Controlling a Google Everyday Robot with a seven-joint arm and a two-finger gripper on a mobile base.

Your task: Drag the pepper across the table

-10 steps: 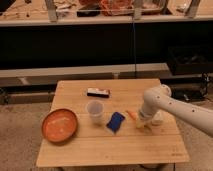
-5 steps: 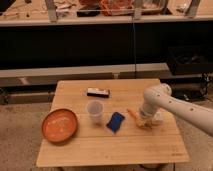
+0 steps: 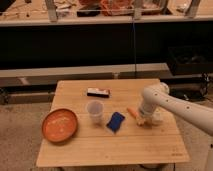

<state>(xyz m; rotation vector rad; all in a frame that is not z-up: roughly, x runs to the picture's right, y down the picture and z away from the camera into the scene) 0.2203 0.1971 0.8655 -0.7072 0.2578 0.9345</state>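
The fingers of the gripper (image 3: 144,119) point down at the table (image 3: 150,145), but whether they are spread, closed or clamped on anything cannot be told from this view. The gripper sits low over the right half of the tabletop, at the end of a white arm (image 3: 176,104) that reaches in from the right edge and bends down at a rounded joint.

The pepper (image 3: 132,112) lies on the table just left of the gripper, a small orange sliver angled so that its far end points up and left. Its near end seems to meet the gripper, though contact is not certain.

Just left of the pepper lies a blue cloth (image 3: 115,122), folded flat and turned at an angle. Beside the cloth, further left, a clear plastic cup (image 3: 94,110) stands upright. A large round orange bowl (image 3: 59,125) rests near the table's left edge, well apart from the pepper. Toward the back of the table, behind the cup, lies a dark flat packet (image 3: 98,92) with a pale stripe along it.
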